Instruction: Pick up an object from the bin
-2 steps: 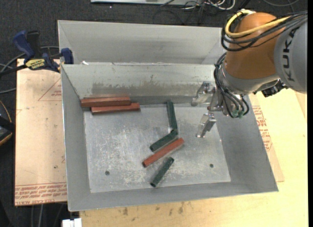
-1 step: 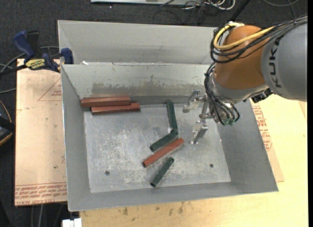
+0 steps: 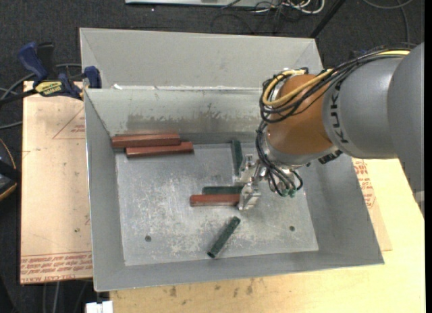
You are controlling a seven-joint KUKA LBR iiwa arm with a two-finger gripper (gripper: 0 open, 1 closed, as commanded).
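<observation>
The claw (image 3: 248,189) hangs low over the right ends of a red-brown bar (image 3: 212,201) and a dark green bar (image 3: 219,190) in the middle of the bin (image 3: 155,217). Whether it is open or closed cannot be told. A clean pick probably means straddling one bar only, square across its width.

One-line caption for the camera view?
Gripper down at one end of the red-brown bar lying mid-floor in the grey bin.

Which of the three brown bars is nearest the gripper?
The lone brown bar mid-bin, its right end at the gripper; the other two lie together by the back wall.
</observation>
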